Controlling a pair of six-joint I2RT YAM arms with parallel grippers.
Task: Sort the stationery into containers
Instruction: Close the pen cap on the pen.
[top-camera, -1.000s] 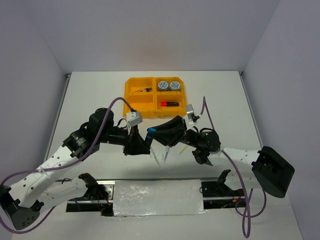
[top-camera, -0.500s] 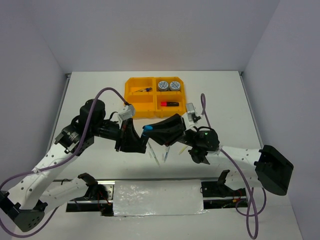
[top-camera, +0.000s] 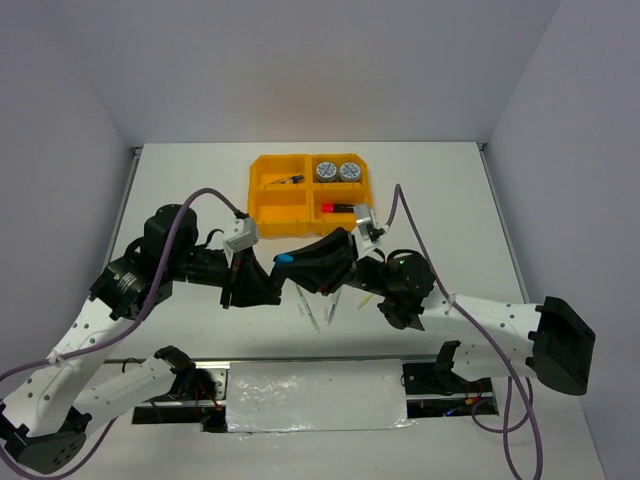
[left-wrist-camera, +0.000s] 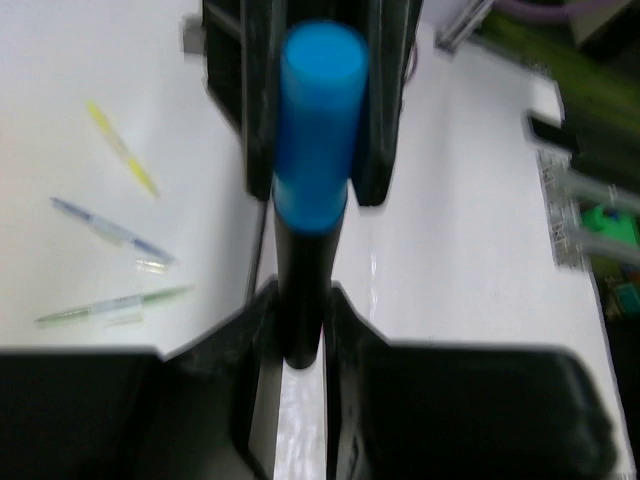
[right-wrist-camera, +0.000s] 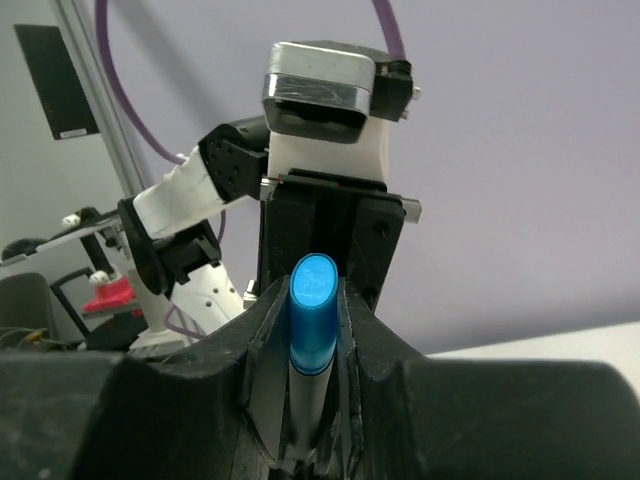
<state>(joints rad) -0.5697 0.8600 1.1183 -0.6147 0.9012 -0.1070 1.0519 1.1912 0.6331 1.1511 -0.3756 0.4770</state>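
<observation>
Clearly the highlighter (left-wrist-camera: 318, 130) with the blue cap is in the air, not yet in the tray (top-camera: 256, 190). We see it pinched from two sides: the left claw (left-wrist-camera: 300, 305) is closed narrow on its black body, and the right claw (right-wrist-camera: 312, 305) is closed on it near the cap. We judge this to be a passing from one claw to the other, just in front of the tray. Thin pens (left-wrist-camera: 110, 305) wait on the table (top-camera: 450, 200).

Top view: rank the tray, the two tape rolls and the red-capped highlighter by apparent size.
1. The tray: by far the largest.
2. The red-capped highlighter: longer than a roll is wide, but thinner, so this place is unsure.
3. The left roll and right roll: they look alike, so no ranking between them.
</observation>
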